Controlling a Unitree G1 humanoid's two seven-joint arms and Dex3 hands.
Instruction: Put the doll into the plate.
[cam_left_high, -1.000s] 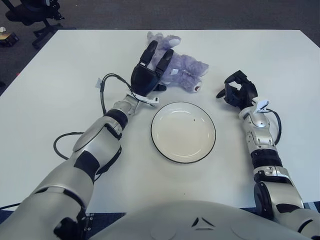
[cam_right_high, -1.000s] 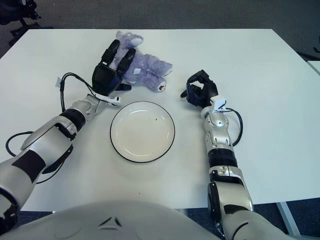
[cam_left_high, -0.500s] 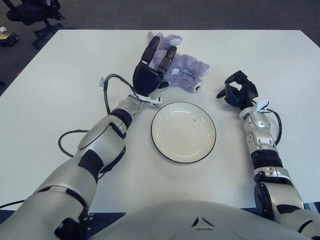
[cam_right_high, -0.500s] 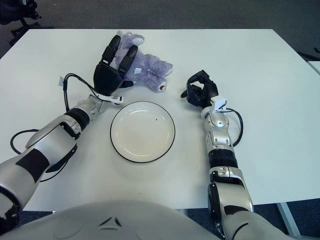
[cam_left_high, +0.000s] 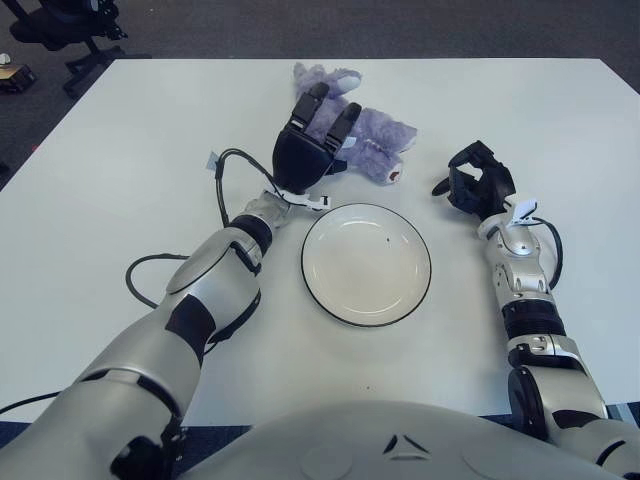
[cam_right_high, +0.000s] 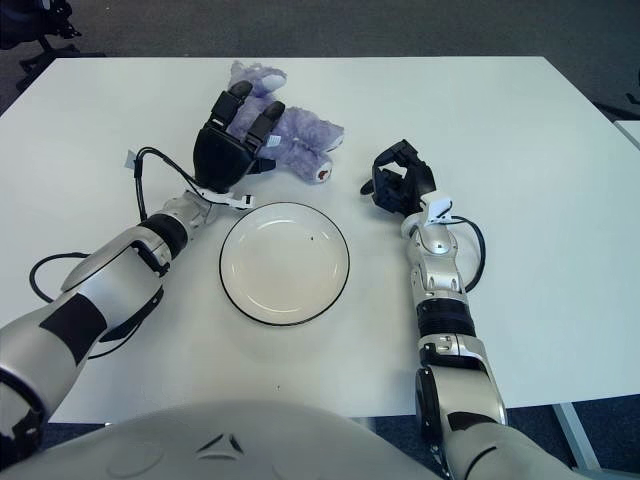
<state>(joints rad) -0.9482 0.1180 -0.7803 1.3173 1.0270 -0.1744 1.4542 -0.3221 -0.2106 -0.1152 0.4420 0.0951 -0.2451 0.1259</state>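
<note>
My left hand (cam_left_high: 305, 150) has slid further over the doll (cam_left_high: 375, 140), fingers spread, not yet gripping; the plate (cam_left_high: 366, 264) waits empty.

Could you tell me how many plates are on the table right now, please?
1. The white plate with a dark rim sits centre-front, nearer than the purple plush doll, which the left hand is reaching over. None appear hidden.

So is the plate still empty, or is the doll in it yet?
Empty. The plate shows only bare white surface; the purple plush doll lies on the table beyond it, under the left hand.
</note>
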